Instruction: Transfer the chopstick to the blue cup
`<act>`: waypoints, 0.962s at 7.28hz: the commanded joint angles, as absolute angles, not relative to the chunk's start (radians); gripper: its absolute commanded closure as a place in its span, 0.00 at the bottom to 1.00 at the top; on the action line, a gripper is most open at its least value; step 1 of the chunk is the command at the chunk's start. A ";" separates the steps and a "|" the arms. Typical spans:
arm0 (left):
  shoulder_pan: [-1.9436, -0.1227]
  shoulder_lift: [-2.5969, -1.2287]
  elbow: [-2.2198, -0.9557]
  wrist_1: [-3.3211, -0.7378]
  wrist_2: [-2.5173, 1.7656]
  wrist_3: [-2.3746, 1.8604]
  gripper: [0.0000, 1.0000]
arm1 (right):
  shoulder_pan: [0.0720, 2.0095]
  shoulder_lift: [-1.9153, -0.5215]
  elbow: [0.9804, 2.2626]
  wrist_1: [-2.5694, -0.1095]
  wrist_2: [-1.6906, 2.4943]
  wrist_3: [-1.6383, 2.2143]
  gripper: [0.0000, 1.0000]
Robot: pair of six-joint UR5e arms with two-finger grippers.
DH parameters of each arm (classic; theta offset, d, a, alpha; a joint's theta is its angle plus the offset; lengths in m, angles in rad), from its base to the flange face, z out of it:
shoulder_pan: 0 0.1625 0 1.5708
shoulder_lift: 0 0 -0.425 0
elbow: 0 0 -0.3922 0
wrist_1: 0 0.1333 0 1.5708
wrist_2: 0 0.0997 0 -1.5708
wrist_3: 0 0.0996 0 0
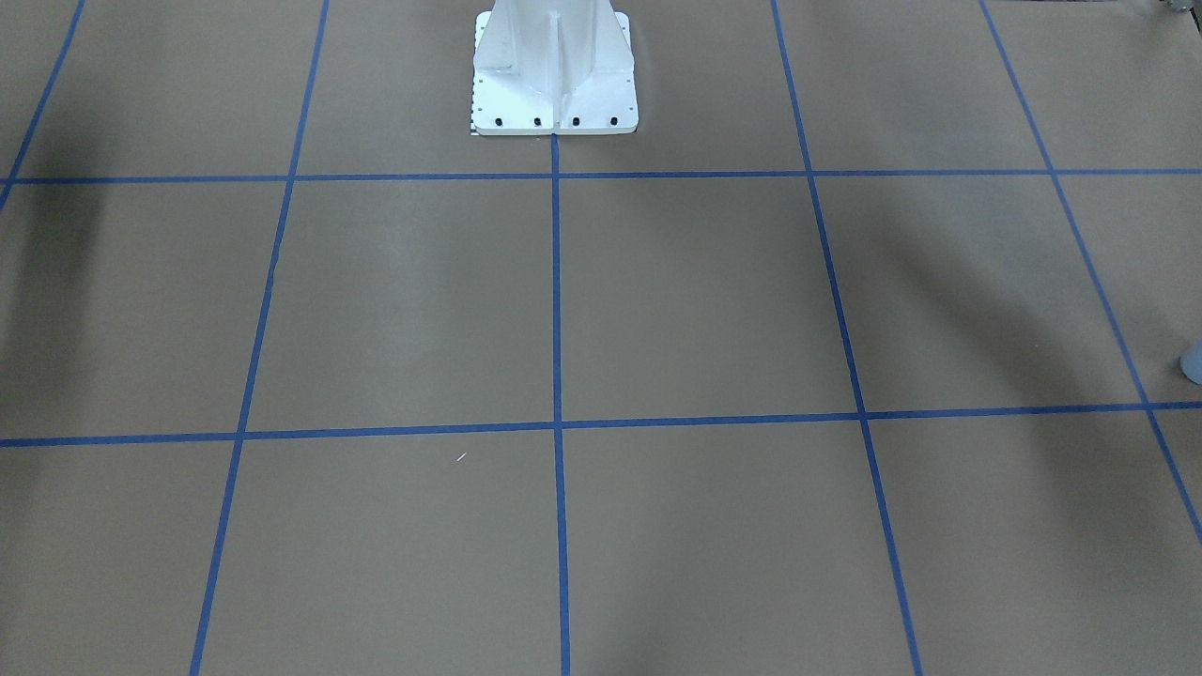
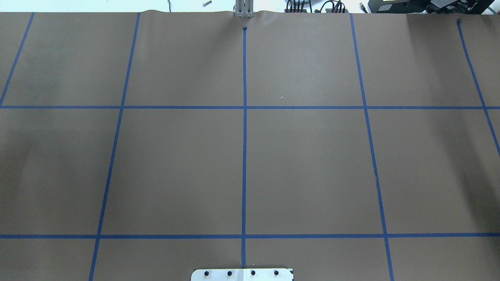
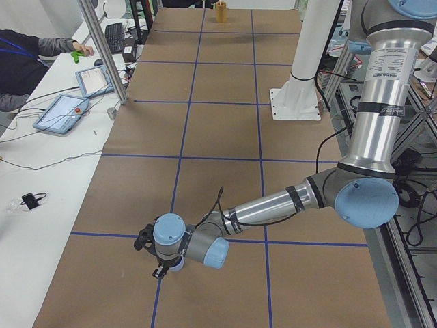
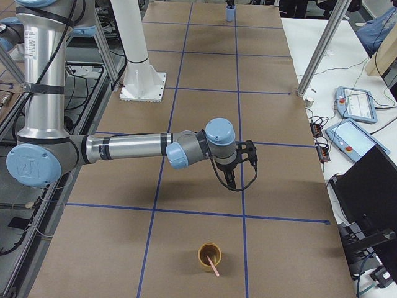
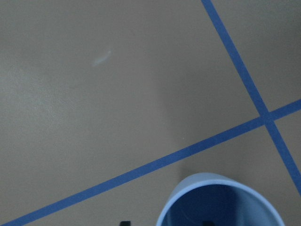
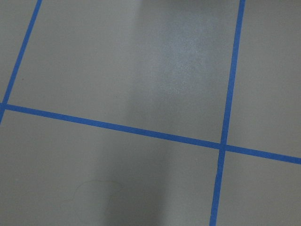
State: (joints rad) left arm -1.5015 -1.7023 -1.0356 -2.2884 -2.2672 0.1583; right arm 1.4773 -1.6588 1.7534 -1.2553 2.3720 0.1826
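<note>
A pale pink chopstick leans in a tan cup near the table's end on my right; the same cup shows far off in the exterior left view. The blue cup fills the bottom of the left wrist view, seen from above, its inside dark blue. It also shows as a sliver and far off. My left gripper hangs low over that spot and hides the cup there; I cannot tell its state. My right gripper points down above bare table, short of the tan cup, state unclear.
The white robot pedestal stands at mid table. Blue tape lines divide the brown cover into squares. Along the operators' side are aluminium posts, tablets, a laptop and a person's sleeve.
</note>
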 commanded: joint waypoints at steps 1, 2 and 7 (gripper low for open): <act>-1.502 -1.695 -1.105 -2.273 -2.292 0.155 1.00 | 1.477 -1.658 1.753 -1.256 2.372 0.184 0.00; -1.506 -1.689 -1.176 -2.194 -2.389 0.155 1.00 | 1.477 -1.657 1.753 -1.256 2.372 0.184 0.00; -1.386 -1.710 -1.791 -1.772 -2.400 -0.303 1.00 | 1.477 -1.658 1.752 -1.258 2.373 0.186 0.00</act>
State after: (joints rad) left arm -1.4786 -1.7059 -1.6480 -1.8014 -2.4412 -0.0984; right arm 1.4772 -1.6576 1.7519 -1.2573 2.3718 0.1856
